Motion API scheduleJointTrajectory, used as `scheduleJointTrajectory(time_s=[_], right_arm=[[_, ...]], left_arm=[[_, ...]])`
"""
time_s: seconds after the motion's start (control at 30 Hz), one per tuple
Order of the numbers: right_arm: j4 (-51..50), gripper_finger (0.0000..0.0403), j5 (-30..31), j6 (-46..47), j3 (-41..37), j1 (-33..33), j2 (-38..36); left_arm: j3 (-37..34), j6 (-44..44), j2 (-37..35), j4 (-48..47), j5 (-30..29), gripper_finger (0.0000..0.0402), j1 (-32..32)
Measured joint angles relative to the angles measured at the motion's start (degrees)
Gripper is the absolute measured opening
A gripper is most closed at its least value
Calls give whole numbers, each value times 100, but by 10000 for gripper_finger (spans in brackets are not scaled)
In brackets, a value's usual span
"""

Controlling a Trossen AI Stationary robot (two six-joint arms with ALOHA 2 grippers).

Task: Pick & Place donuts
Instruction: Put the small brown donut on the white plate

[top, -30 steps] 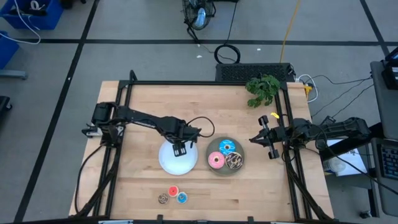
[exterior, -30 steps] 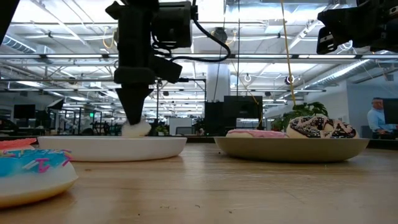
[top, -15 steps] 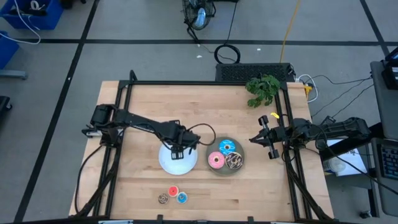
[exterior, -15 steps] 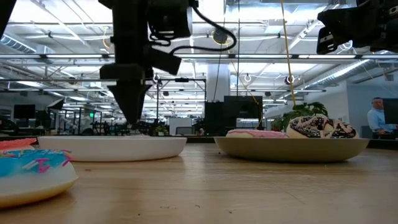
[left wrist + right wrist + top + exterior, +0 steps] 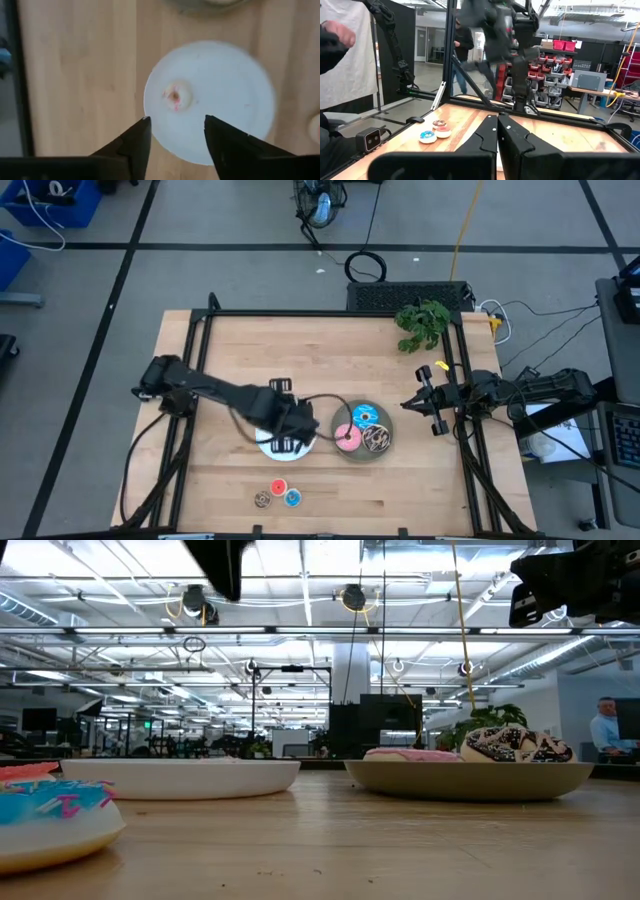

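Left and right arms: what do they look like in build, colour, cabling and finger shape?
Both arms are dark, jointed, near-black links. A thin black cable loops beside the left gripper; its fingers are matte black wedges tapering to blunt tips. The right gripper has similar angular black fingers, with a small yellow tag near that arm.

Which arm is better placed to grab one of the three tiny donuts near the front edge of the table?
Left. The left gripper hangs open over the white plate, beside the tiny donuts. The right gripper waits shut at the table's right edge, beyond the grey plate.
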Motion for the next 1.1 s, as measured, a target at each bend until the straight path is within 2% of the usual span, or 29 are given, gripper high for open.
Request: scheduleJointTrajectory(time_s=[0.1,0.23,0.37,0.53,0.8,0.93,1.1], right_arm=[[-20,0,-5,2,0,0,0],[-76,0,-9,2,0,0,0],[-76,0,-9,2,0,0,0],[-74,0,-9,2,0,0,0],[-66,0,2,2,0,-2,0],[-63,0,6,2,0,-2,0],[-63,0,168,2,0,-2,2]], left_arm=[[310,-12,-65,-150,-270,147,-410],[167,-152,-487,-140,-419,106,-850],[-524,-723,-1086,135,-600,64,-1234],[-1821,-1793,-1853,521,-620,9,-1541],[-3994,-1916,-2485,2655,-563,15,-1796],[-4730,-1972,-2511,3633,-426,4,-1822],[-5296,-2241,-2511,4210,-108,29,-1740]])
